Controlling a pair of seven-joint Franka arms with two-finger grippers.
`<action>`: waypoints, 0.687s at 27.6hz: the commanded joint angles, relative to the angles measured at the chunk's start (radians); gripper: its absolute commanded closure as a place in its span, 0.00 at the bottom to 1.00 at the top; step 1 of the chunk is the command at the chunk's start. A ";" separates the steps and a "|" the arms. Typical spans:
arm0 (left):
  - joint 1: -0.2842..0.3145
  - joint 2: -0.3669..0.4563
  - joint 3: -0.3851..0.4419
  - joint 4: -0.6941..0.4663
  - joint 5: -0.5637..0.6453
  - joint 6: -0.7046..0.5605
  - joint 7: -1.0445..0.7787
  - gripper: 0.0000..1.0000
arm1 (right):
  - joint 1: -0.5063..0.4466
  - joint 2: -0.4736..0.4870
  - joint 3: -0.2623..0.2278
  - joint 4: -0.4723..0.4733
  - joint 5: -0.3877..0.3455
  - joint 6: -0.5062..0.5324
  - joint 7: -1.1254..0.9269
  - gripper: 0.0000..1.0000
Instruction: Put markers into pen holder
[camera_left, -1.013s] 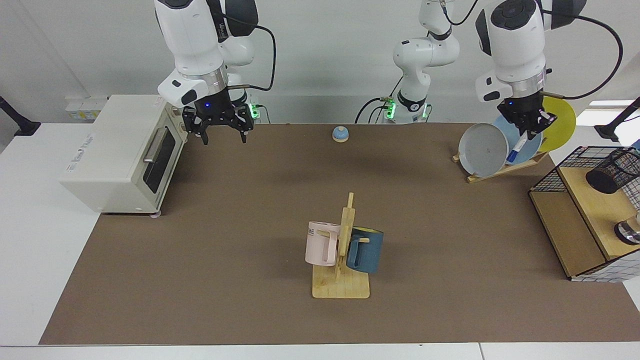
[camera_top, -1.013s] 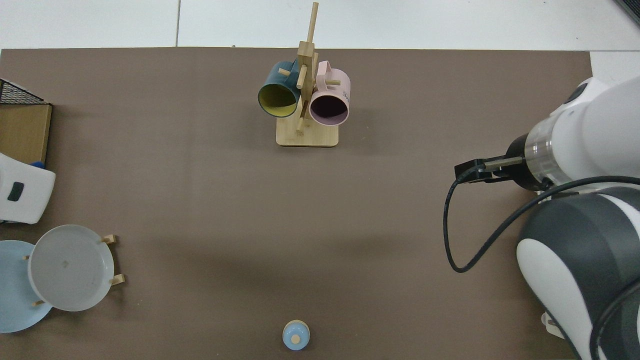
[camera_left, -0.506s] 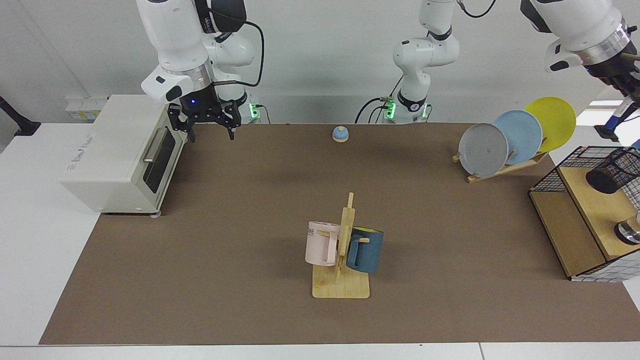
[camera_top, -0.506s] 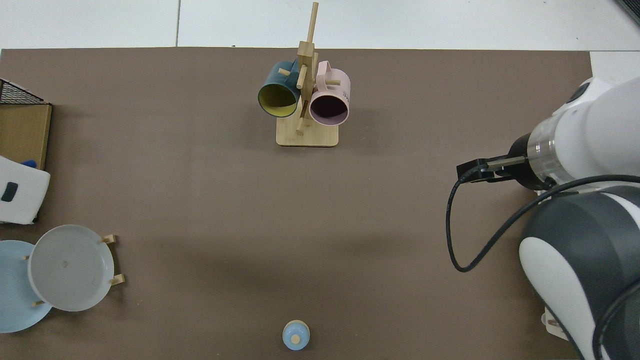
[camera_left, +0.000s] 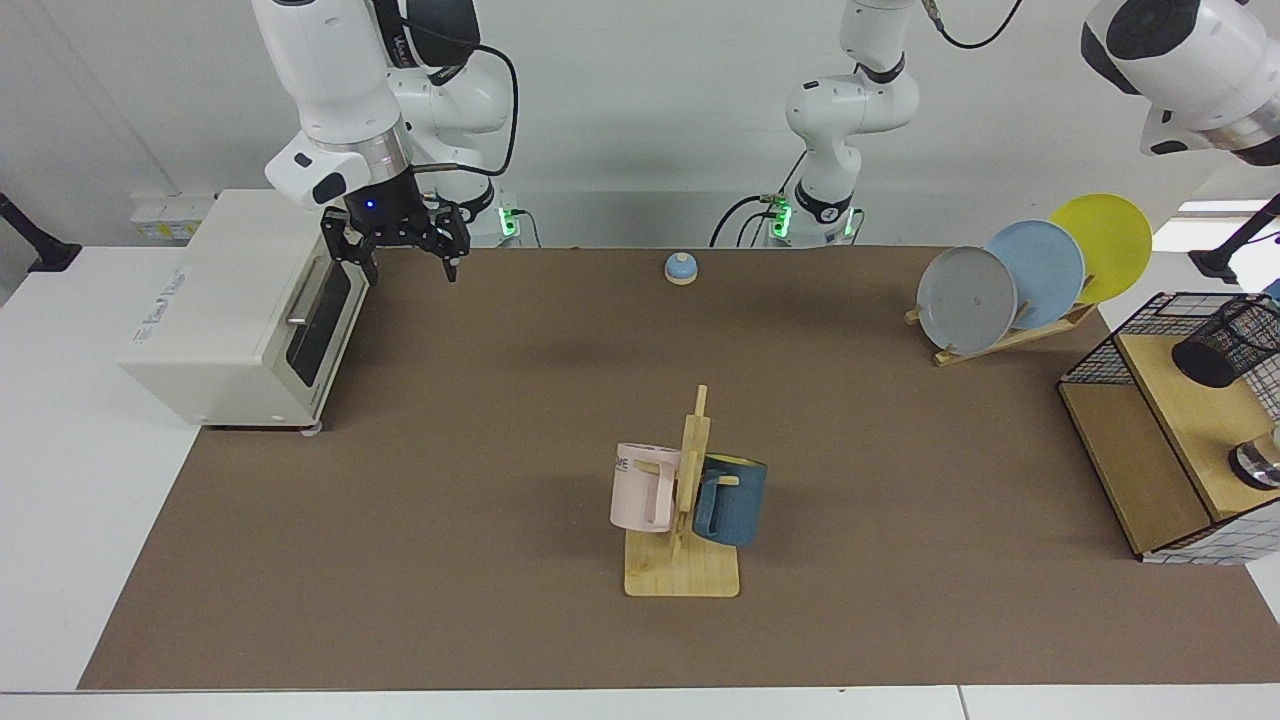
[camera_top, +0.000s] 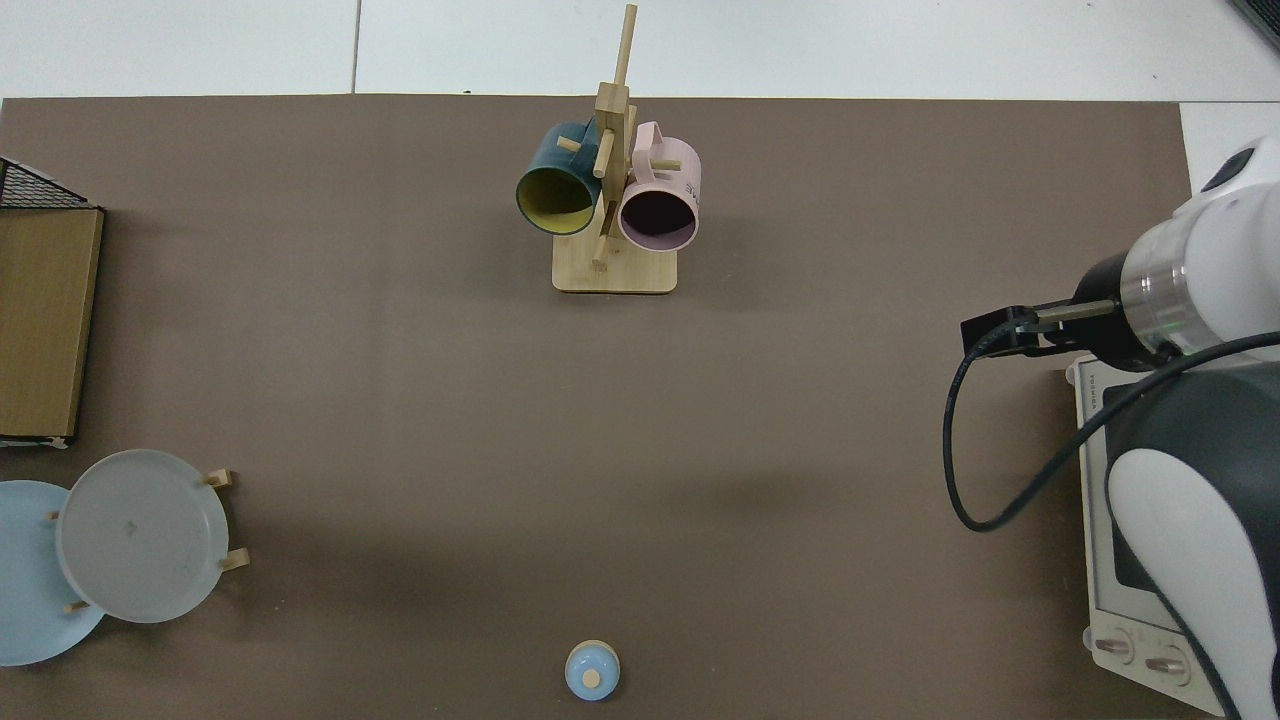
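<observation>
Marker and left gripper have left your views toward the pen holder (camera_left: 1228, 343), so assume carrying still underway, grip unverifiable; right gripper (camera_left: 398, 248) waits spread by the toaster oven (camera_left: 232, 308).

Toaster oven (camera_left: 240, 310) at mat edge; mug tree (camera_left: 683, 540) centre; plate rack (camera_left: 1010, 335); wooden shelf (camera_left: 1150, 440).

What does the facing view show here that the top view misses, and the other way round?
Only the facing view shows the pen holder on the wooden shelf and the yellow plate. Only the top view shows the oven's knobs and the mugs' insides. Both show the mug tree, grey plate and blue bell. Neither shows the left gripper or a marker.
</observation>
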 joint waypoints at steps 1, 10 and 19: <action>0.023 0.034 0.010 0.009 0.013 0.040 0.055 1.00 | -0.010 0.001 0.011 0.012 0.011 -0.013 -0.021 0.00; 0.046 0.092 0.021 0.011 0.016 0.043 0.077 1.00 | -0.018 0.001 0.009 0.012 0.011 -0.013 -0.021 0.00; 0.095 0.155 0.024 0.013 0.021 0.130 0.089 1.00 | -0.016 0.001 0.011 0.012 0.011 -0.013 -0.021 0.00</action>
